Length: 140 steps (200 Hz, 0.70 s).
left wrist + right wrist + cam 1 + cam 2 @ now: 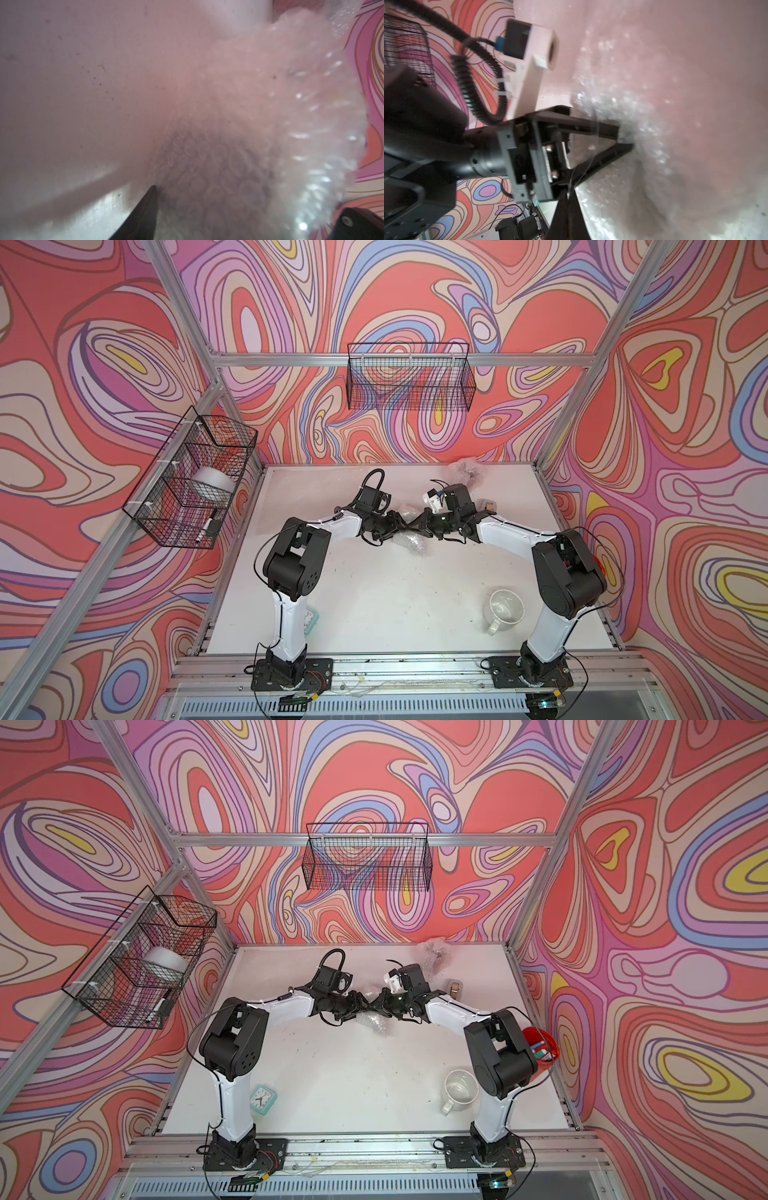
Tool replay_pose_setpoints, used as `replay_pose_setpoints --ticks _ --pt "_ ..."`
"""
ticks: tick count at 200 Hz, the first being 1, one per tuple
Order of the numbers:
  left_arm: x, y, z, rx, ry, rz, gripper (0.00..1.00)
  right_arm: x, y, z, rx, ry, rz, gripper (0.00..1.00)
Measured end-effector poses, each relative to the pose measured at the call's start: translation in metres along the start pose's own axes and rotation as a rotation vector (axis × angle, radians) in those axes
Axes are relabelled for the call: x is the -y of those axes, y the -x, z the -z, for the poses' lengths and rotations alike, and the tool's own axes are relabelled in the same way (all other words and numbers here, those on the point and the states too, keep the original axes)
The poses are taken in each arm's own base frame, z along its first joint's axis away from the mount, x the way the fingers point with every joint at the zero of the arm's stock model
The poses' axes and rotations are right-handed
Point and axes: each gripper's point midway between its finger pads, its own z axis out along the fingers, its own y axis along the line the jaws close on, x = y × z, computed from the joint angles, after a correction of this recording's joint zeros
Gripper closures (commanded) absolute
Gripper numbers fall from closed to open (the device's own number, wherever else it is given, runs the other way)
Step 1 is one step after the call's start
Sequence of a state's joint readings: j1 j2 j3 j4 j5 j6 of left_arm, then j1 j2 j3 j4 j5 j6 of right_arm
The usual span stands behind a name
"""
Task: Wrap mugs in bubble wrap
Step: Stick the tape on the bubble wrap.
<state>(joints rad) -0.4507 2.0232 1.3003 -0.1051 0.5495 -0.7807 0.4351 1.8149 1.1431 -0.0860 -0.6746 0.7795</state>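
Far centre, my left pincer (404, 526), half-open, grips bubble wrap (412, 546); right pincer (422, 523) closed (its catch unclear).

On the table (374, 614): bubble wrap (411, 545) at centre, mug (505, 608) front right, clock (262, 1096) front left, wrapped bundle (467, 470) at back.

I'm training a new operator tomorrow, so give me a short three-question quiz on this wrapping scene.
1. True or false: the white mug is already wrapped.
2. What lies in the side basket: A sponge, B white roll, C banana?
3. Fill in: the left hand and right hand meet at a ____ mid-table.
Key: 1 false; 2 B; 3 bubble-wrap bundle.
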Motion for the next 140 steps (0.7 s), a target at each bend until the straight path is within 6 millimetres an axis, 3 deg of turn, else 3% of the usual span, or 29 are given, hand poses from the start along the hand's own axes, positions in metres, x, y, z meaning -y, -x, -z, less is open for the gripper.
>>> replay_pose_setpoints --ticks 39,103,140 --pt "-0.001 0.0 0.0 0.0 0.0 0.008 0.44 0.01 -0.004 -0.008 0.008 -0.046 0.036 1.0" --pt "-0.001 0.0 0.0 0.001 0.001 0.019 0.44 0.01 -0.003 -0.011 0.112 -0.236 0.293 1.0" --pt "-0.001 0.001 0.0 0.002 0.001 0.02 0.45 0.009 -0.001 -0.011 0.167 -0.293 0.403 0.88"
